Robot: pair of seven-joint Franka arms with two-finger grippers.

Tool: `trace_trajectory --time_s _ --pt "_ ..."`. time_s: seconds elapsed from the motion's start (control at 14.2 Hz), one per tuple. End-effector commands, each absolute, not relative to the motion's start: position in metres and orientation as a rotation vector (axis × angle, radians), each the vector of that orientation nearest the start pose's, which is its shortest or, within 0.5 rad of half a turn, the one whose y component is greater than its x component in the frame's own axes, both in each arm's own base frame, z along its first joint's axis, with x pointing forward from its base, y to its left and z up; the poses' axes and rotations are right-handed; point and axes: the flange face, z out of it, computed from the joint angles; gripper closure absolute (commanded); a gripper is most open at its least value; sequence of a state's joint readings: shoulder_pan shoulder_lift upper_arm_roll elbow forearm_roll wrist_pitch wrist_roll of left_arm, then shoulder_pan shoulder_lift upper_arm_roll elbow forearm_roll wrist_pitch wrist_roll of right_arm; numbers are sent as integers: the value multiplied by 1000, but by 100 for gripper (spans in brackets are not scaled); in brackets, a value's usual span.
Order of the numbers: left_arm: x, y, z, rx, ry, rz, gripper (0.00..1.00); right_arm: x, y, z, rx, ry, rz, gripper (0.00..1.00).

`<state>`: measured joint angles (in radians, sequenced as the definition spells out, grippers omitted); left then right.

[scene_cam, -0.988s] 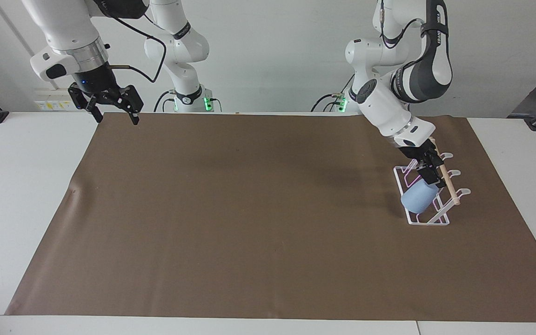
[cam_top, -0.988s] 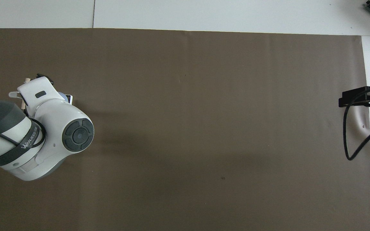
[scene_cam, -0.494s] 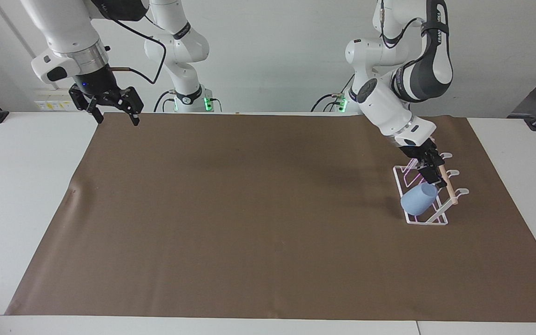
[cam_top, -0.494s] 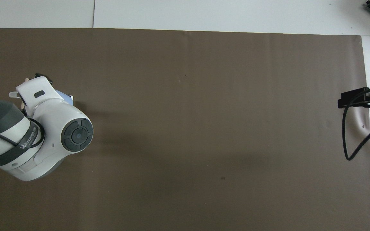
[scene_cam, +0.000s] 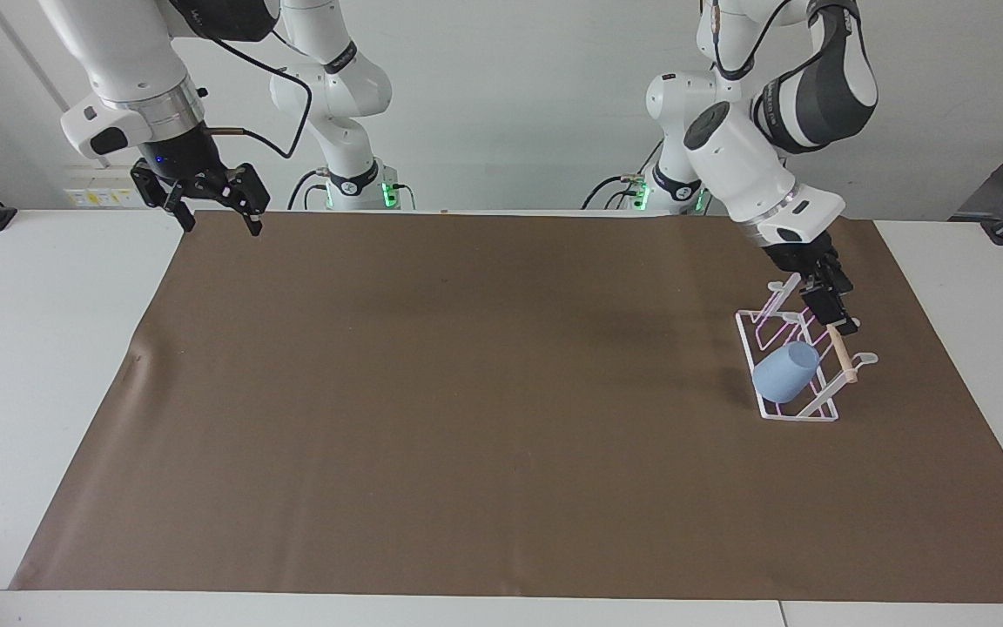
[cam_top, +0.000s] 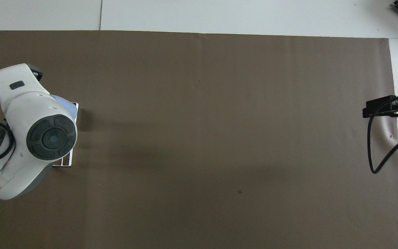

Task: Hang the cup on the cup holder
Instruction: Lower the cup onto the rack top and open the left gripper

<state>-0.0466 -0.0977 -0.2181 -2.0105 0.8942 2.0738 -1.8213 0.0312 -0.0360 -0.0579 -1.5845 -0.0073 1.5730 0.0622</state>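
Brown-matted surface [scene_cam: 467,392]: cup [scene_cam: 785,372] hangs on cup holder [scene_cam: 802,361], just below the empty, parted left tool [scene_cam: 831,306]; right tool [scene_cam: 210,202] waits open.

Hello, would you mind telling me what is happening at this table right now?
A small light-blue plastic cup sits tilted on a prong of the white wire cup holder with pink-tinted loops, toward the left arm's end of the brown mat. The left gripper is over the holder's wooden dowel and no longer holds the cup. The right gripper, fingers open, waits over the mat's corner at the right arm's end.
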Motion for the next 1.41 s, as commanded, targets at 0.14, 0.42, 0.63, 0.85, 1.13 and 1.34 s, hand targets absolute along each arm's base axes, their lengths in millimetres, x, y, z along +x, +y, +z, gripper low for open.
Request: trace_trajectory --time_s 0.14,0.42,0.63,0.85,1.13,1.34 --pt "529 -84 614 -2523 -1167 -697 0 533 -18 634 -3152 147 -42 0" --pt "525 -72 662 -2774 -895 -452 0 527 -18 630 -3151 157 -22 0" --pt "521 -80 672 -2954 -656 -347 0 525 -18 630 -3151 159 -22 0" --pt "513 -84 671 -3033 -421 -232 0 525 -18 629 -3151 157 -20 0" --pt "504 -89 666 -3106 -273 -103 0 525 -18 630 -3151 154 -22 0" --pt "505 -80 678 -3177 -52 -92 0 525 -18 630 -3151 154 -24 0"
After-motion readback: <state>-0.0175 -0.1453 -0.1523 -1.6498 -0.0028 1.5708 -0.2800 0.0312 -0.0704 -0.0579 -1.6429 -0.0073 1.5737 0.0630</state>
